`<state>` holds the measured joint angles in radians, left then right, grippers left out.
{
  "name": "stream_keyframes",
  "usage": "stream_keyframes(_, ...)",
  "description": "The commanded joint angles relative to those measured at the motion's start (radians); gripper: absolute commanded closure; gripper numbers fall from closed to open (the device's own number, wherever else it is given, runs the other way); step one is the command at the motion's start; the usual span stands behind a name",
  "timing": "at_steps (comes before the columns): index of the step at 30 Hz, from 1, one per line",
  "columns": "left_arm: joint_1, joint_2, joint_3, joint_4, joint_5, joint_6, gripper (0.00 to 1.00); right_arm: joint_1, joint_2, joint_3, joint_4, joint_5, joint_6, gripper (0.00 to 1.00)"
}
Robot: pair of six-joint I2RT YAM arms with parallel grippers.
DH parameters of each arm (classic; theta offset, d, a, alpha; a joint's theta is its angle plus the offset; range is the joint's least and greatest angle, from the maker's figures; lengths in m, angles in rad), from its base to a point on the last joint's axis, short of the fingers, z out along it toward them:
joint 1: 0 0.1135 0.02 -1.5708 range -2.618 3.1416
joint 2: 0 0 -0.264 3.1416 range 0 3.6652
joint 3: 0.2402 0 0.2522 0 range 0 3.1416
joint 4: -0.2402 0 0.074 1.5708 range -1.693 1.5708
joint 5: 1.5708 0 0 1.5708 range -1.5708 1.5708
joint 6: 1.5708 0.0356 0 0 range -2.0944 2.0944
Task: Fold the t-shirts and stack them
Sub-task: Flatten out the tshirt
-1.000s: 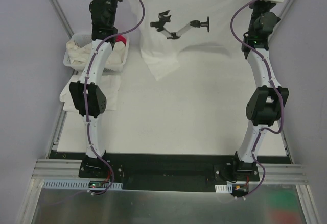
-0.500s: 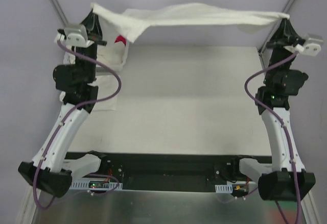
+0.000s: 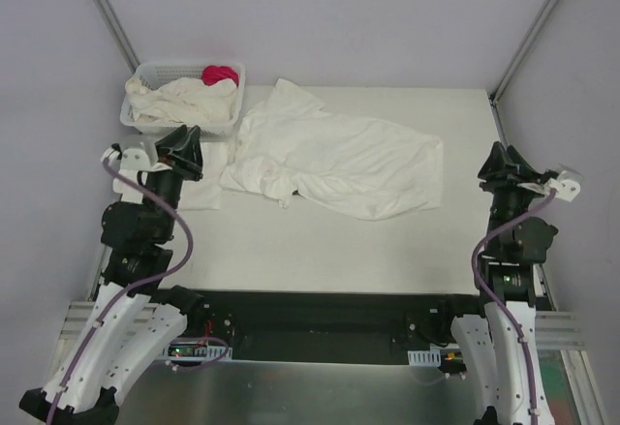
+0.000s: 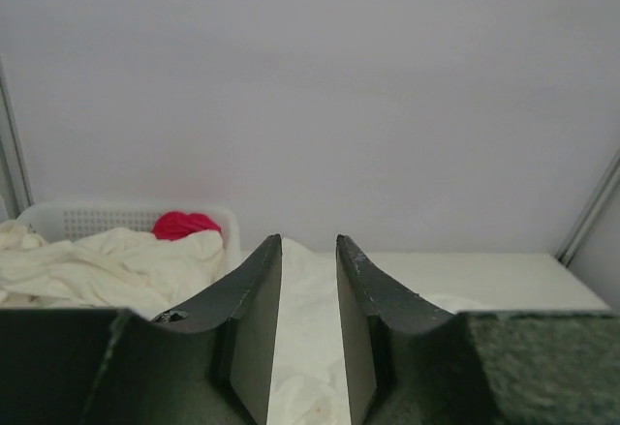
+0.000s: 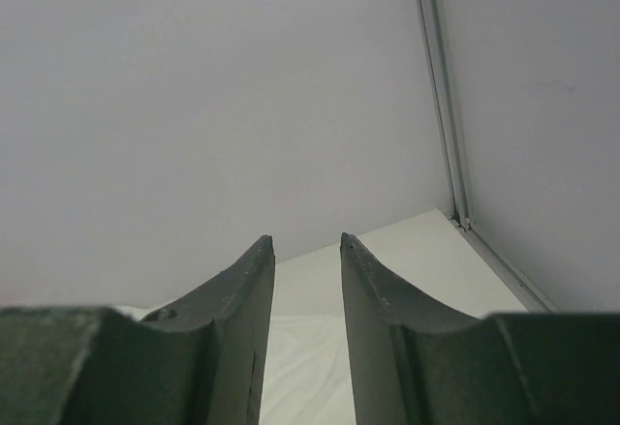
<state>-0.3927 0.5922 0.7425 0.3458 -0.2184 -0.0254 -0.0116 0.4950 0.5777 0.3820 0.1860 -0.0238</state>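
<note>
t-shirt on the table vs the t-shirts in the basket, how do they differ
The t-shirt on the table lies spread out, loosely rumpled; the t-shirts in the white basket are bunched in a heap. The first lies mid-table; the others sit at the far left, beside a pink-red cloth. All are whitish and unfolded.

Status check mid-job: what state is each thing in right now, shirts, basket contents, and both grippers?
Spread shirt: lying loose and crumpled, unfolded.
Flat shirt at left: looks folded.
Heaped shirts: unfolded, in the basket.
Red cloth: bunched in the basket's far corner.
Left gripper: open, empty.
Right gripper: open, empty.
</note>
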Motion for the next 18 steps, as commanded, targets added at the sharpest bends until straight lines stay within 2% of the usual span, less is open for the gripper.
stream_keyframes(1, -0.011, -0.094, 0.080, -0.062, 0.007, -0.085, 0.71, -0.005, -0.093, 0.077, -0.087, 0.087, 0.041, 0.63)
stream_keyframes(5, -0.011, -0.100, 0.103, -0.076, 0.007, -0.114, 0.73, -0.005, -0.049, 0.140, -0.185, 0.075, 0.050, 0.64)
stream_keyframes(9, -0.011, -0.010, 0.100, -0.059, 0.022, -0.108, 0.73, -0.005, 0.112, 0.218, -0.298, 0.028, 0.090, 0.64)
stream_keyframes(13, -0.011, 0.142, 0.118, -0.067, -0.013, -0.105, 0.76, -0.004, 0.241, 0.203, -0.258, -0.098, 0.177, 0.66)
stream_keyframes(18, -0.011, 0.293, 0.166, -0.126, -0.018, -0.126, 0.76, -0.001, 0.330, 0.188, -0.235, -0.151, 0.239, 0.67)
